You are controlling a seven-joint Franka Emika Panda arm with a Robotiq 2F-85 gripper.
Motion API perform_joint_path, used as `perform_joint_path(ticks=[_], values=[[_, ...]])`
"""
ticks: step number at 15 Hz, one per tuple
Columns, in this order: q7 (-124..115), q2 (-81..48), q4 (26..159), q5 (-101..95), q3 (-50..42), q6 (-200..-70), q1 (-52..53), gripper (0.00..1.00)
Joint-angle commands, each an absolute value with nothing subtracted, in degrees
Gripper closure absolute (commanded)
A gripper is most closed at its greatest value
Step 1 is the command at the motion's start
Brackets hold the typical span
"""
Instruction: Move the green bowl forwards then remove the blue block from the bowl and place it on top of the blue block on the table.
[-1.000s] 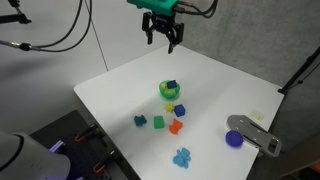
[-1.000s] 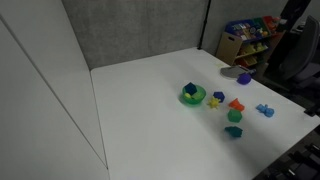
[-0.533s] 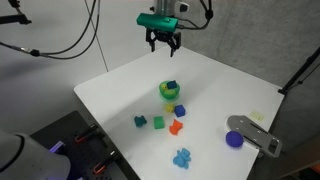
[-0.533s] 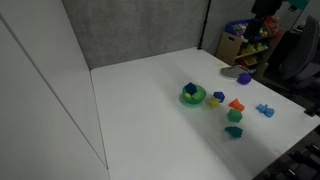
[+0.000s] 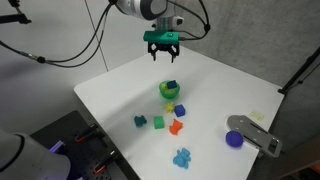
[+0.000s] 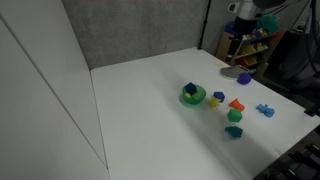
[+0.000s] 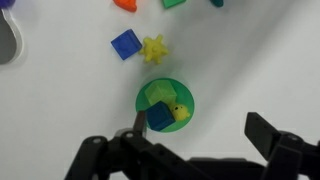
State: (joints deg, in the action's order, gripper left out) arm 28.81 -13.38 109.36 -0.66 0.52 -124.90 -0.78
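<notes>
The green bowl (image 5: 170,91) stands mid-table and also shows in an exterior view (image 6: 192,95). In the wrist view the bowl (image 7: 184,97) holds a blue block (image 7: 159,117), a green block (image 7: 157,94) and a small yellow piece. Another blue block (image 7: 125,45) lies on the table beside a yellow star (image 7: 153,49); it also shows in both exterior views (image 5: 181,109) (image 6: 219,97). My gripper (image 5: 163,45) (image 6: 236,42) hangs open and empty in the air, above and behind the bowl. In the wrist view the gripper (image 7: 195,125) has one finger at the bowl's rim.
Orange (image 5: 176,126), green (image 5: 158,122) and teal (image 5: 140,121) blocks lie in front of the bowl. A blue toy (image 5: 181,156), a purple ball (image 5: 234,139) and a grey object (image 5: 255,133) lie nearer the table's edge. A shelf of colourful bins (image 6: 250,40) stands behind.
My gripper has come down and moved closer to the table, toward the bowl. The bowl and the blocks have not moved.
</notes>
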Motion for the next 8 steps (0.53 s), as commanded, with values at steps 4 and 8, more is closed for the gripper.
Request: perform_joint_path(ticks=[4,8], values=[[29.01,-14.43,108.13,-1.15,1.3,-124.21,-1.48,0.0],[34.18,-21.11,105.76,-1.95,2.78,-125.2,-1.31,0.0]])
